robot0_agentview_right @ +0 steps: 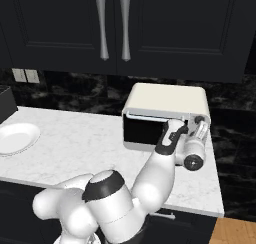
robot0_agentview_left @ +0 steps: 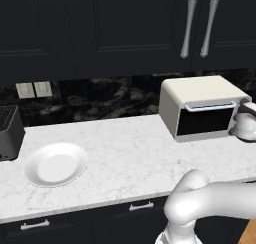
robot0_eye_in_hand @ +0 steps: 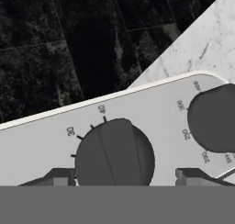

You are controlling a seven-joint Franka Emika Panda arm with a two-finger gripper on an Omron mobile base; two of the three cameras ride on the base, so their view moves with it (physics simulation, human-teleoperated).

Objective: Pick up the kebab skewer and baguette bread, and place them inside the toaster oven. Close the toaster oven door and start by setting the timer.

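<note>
Two dark fingertips [robot0_eye_in_hand: 57, 176] of our gripper [robot0_eye_in_hand: 124, 177] stood spread either side of a round, ridged black knob [robot0_eye_in_hand: 114, 152] on the cream, smooth-cornered toaster oven [robot0_agentview_right: 167, 100].

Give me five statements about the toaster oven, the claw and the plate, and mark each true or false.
1. The toaster oven door is shut. True.
2. The white plate holds the baguette. False: the plate is bare.
3. The claw straddles a dark knob with its fingertips on either side. True.
4. The claw is at the oven's left end. False: it is at the right end, by the knobs.
5. The toaster oven stands on the marble counter. True.
</note>
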